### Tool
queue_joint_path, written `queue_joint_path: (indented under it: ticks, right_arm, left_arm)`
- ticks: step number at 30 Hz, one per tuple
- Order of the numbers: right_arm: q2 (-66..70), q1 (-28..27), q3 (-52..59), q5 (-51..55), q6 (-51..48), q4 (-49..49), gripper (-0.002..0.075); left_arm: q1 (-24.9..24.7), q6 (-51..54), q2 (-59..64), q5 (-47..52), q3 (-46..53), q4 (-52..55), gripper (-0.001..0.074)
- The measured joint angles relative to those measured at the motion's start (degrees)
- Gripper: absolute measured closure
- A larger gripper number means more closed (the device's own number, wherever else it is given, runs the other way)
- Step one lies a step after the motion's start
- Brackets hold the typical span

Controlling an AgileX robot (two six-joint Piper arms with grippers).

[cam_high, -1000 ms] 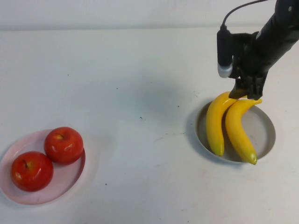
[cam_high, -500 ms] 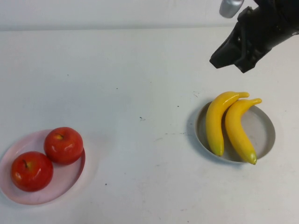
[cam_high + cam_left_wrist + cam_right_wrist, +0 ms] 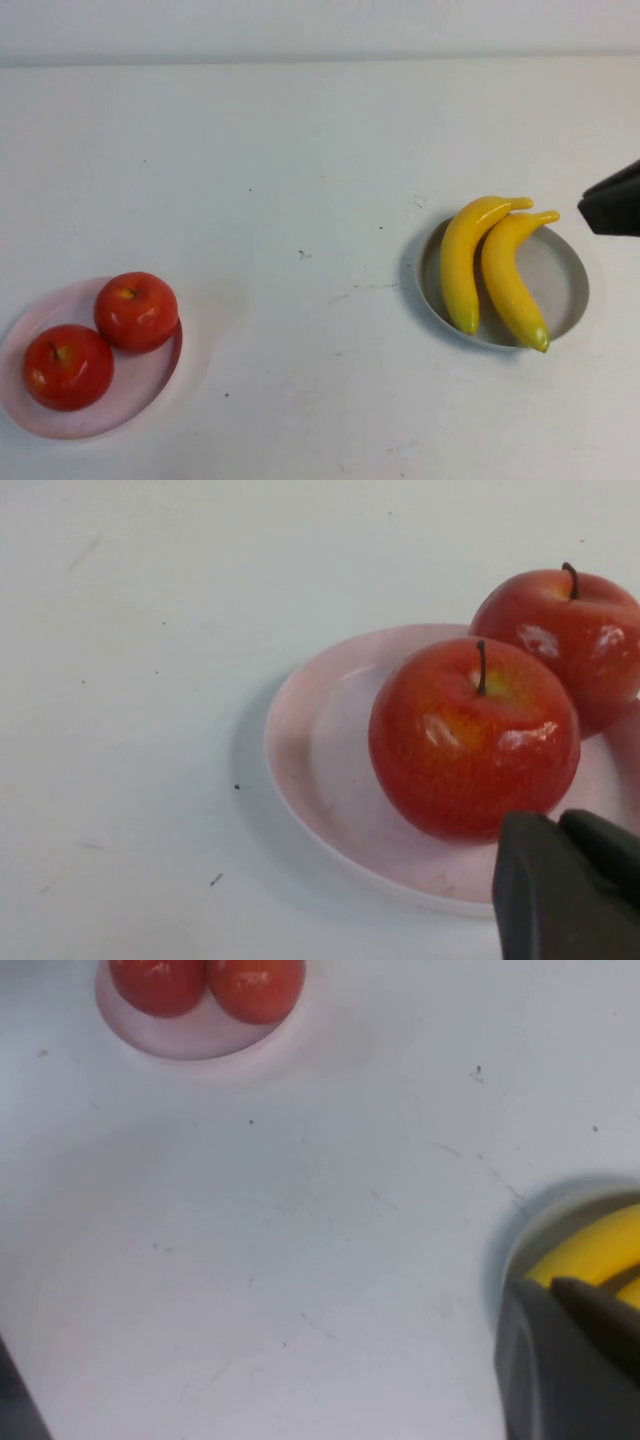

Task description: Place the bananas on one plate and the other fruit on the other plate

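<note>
Two yellow bananas [image 3: 460, 265] [image 3: 508, 280] lie side by side on the grey plate [image 3: 562, 285] at the right. Two red apples [image 3: 136, 310] [image 3: 68, 366] sit touching on the pale pink plate [image 3: 140, 378] at the front left. Only the dark tip of my right gripper [image 3: 612, 208] shows, at the right edge beside the grey plate; it is shut and holds nothing. In its wrist view a banana [image 3: 595, 1250] peeks out behind the shut right gripper [image 3: 555, 1290]. My left gripper [image 3: 560, 825] is shut and empty, hovering beside the pink plate [image 3: 320, 750], outside the high view.
The white tabletop stretches between the two plates, with small dark specks on it. The table's far edge meets a pale wall at the back.
My right gripper rose from above the banana stems, shut, and pulled away to the right edge of the high view. Bananas and apples have not moved.
</note>
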Motion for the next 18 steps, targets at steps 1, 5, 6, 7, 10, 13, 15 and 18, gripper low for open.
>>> queue_joint_path:
  ticks: [1,5,6,7,10,13,15,18]
  right_arm:
    - [-2.0,0.0,0.7,0.1,0.5,-0.6,0.0741]
    - [-7.4,0.0,2.9,0.3,6.1,-3.0,0.0741]
    - [-8.0,0.0,3.2,0.3,8.4,-4.0,0.0741]
    - [-8.4,0.0,3.8,-0.1,10.6,-5.2,0.0741]
    - [-10.1,0.0,7.1,-5.4,14.7,-8.3,0.0741]
    - [-14.3,-0.1,15.0,-16.7,16.5,-11.6,0.0741]
    - [-17.8,-0.9,21.0,-24.0,16.8,-12.3,0.0741]
    - [-25.9,-3.7,34.2,-38.1,17.1,-11.4,0.0741]
  left_arm:
    - [0.0,0.0,0.0,0.0,0.0,0.0,0.0731]
    - [0.0,0.0,0.0,0.0,0.0,0.0,0.0731]
    - [0.0,0.0,0.0,0.0,0.0,0.0,0.0731]
    - [0.0,0.0,0.0,0.0,0.0,0.0,0.0731]
    - [0.0,0.0,0.0,0.0,0.0,0.0,0.0731]
    - [0.0,0.0,0.0,0.0,0.0,0.0,0.0731]
    - [0.0,0.0,0.0,0.0,0.0,0.0,0.0731]
    - [0.0,0.0,0.0,0.0,0.0,0.0,0.0731]
